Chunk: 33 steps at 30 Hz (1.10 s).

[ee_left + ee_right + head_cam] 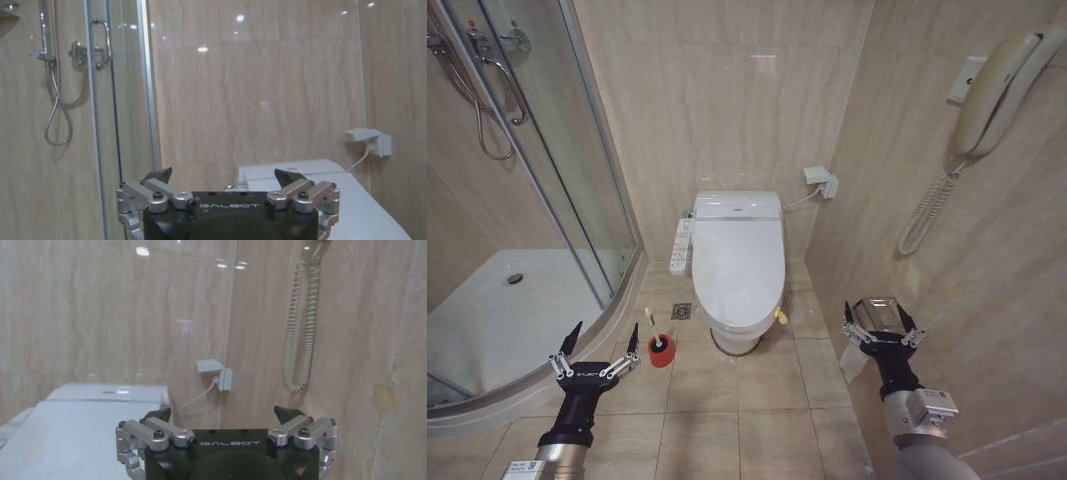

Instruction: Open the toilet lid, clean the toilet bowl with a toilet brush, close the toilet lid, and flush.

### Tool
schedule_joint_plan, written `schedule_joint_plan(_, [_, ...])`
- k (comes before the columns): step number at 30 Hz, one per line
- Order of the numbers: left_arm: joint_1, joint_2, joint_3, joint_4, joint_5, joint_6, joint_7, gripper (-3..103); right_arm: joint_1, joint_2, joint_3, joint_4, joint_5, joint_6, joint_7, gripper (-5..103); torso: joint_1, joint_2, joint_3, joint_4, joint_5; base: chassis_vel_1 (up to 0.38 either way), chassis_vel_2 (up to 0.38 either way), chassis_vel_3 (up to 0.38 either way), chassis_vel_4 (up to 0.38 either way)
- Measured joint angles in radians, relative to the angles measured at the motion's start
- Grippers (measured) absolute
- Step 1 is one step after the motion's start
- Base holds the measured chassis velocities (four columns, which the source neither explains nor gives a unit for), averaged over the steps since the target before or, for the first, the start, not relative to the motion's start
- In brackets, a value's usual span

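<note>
the toilet lid [738, 262] lies shut over the toilet bowl [735, 338], straight ahead of me against the back wall. my left gripper [595, 352] hangs low with its jaws spread and nothing in them, near the toilet brush [654, 334], which stands in its red cup [661, 351] on the floor just left of the bowl. my right gripper [883, 322] is also spread and empty, beside the right wall, well short of the lid. i judge the lid light but glossy and slippery, stiff, turning on a rear hinge, so the front lip is the place to hook under. the brush handle looks thin and light; i'd pinch it near the top.
</note>
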Motion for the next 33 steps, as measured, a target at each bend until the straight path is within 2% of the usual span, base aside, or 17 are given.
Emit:
schedule_joint_plan(16, [0.0, 0.0, 0.0, 0.0, 0.0, 0.0, 0.0, 100, -0.001, 0.0, 0.0, 0.0, 0.0, 0.0, 0.0, 100, -0.002, 0.001, -0.001, 0.0, -0.0002, 0.089, -0.078, -0.09, 0.077])
schedule_joint_plan(29, [0.0, 0.0, 0.0, 0.0, 0.0, 0.0, 0.0, 100, 0.0, 0.0, 0.0, 0.0, 0.0, 0.0, 0.0, 100, -0.001, 0.0, 0.0, -0.0003, 0.0, -0.016, 0.003, 0.006, -0.005])
schedule_joint_plan(33, [0.0, 0.0, 0.0, 0.0, 0.0, 0.0, 0.0, 100, 0.0, 0.0, 0.0, 0.0, 0.0, 0.0, 0.0, 100, -0.001, 0.0, -0.001, 0.0003, -0.0002, 0.044, -0.04, -0.042, 0.041])
